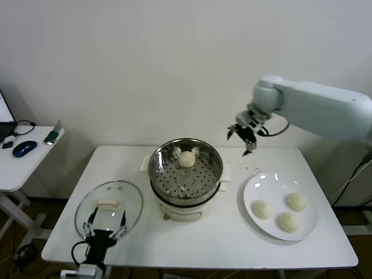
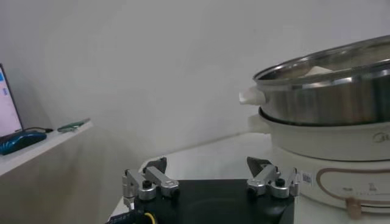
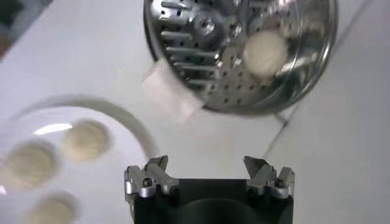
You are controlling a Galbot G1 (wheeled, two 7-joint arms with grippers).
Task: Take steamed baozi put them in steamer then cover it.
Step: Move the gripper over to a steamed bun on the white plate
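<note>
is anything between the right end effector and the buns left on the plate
Nothing visible. The right end effector hangs open above the table, between the steamer and the plate. The three baozi lie uncovered on the plate, and the steamer has no lid on.

No readable text anywhere. Steamer (image 2: 341, 131) base, lower right of left wrist view, has a faint grey mark at right edge + a small sticker near its left side; both too small/blurry to make out. Front panel also has a printed brown outline and small marks, too small to read.
</note>
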